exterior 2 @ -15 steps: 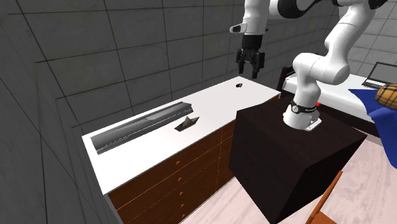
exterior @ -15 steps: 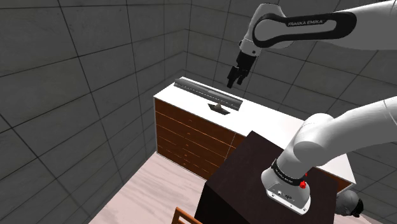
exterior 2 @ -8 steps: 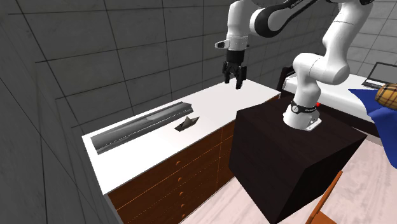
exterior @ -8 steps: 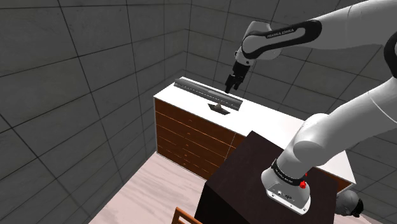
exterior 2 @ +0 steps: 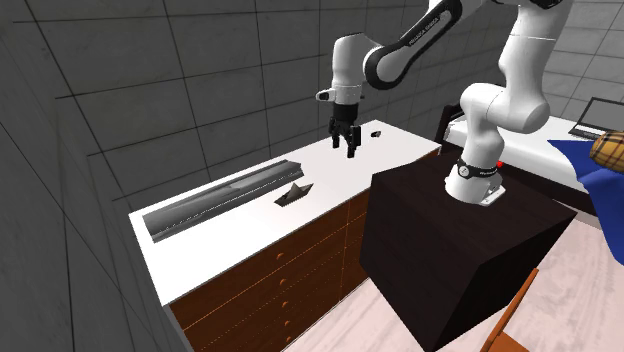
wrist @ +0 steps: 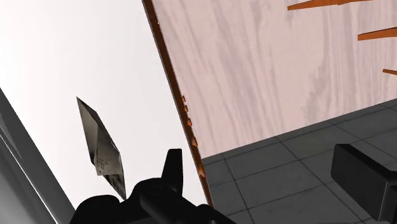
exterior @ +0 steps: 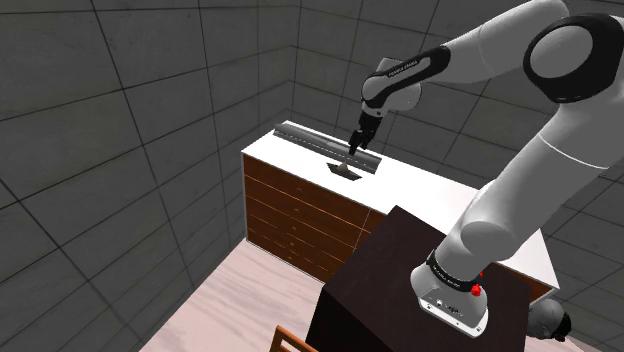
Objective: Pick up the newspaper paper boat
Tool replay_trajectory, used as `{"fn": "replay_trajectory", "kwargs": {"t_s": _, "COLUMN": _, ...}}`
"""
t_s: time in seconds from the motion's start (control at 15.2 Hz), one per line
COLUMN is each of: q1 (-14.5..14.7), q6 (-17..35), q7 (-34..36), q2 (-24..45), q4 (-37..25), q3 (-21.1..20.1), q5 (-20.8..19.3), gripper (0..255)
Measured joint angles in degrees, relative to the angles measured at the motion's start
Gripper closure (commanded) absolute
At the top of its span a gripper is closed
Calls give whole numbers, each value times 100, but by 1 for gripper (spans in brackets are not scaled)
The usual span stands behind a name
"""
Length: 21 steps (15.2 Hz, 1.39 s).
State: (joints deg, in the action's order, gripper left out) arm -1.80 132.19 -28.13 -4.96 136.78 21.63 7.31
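Task thing: the paper boat (exterior 2: 293, 193) lies on the white top (exterior 2: 230, 250) of the brown drawer chest (exterior 2: 290, 292); it sits just beside the long grey trough (exterior 2: 225, 195), on the trough's near side in the second exterior view; the wrist view shows it pale grey with dark print, a folded point leading.
Gripper: your gripper (exterior 2: 350, 150) hangs in the air over the white top, to the right of the boat and farther back in the second exterior view; its fingers stand apart and nothing is between them.
Contact: none; boat and fingers are apart in the second exterior view; the shoulder view puts the gripper just above the boat, which I take to be that camera's line of sight.
Wrist check: the boat lies off to one side of the fingers, near the trough, and not in the gap between them.
Done so far: by my reading, only part of the approach; no grasp and no lift.
Left to do: you need to bring the hand over the boat; set the fingers either side of its folded ridge; lower; close; raise it clear of the top.
Watch for: the trough so close behind the boat, which leaves little room for the far finger; thin folded paper, which I judge may slide or crush under a firm squeeze.
Elsewhere: a small dark thing (exterior 2: 377, 131) lies at the top's far right, well apart from the boat.
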Motion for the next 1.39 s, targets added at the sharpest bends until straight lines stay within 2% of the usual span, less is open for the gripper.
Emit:
{"fn": "replay_trajectory", "kwargs": {"t_s": 0.46, "q1": -263, "q6": 533, "q7": -1220, "q2": 1630, "q4": -802, "q3": 133, "q5": 892, "gripper": 0}}
{"fn": "replay_trajectory", "kwargs": {"t_s": 0.79, "q1": -682, "q6": 674, "q7": -1921, "q2": 2808, "q4": -1655, "q3": -44, "q5": 1452, "gripper": 0}}
{"fn": "replay_trajectory", "kwargs": {"t_s": 1.25, "q1": -1320, "q6": 641, "q7": -2478, "q2": 4375, "q4": -3123, "q3": -341, "q5": 1823, "gripper": 0}}
{"fn": "replay_trajectory", "kwargs": {"t_s": 1.39, "q1": -1419, "q6": 618, "q7": -2525, "q2": 4662, "q4": -3425, "q3": -390, "q5": 1852, "gripper": 0}}
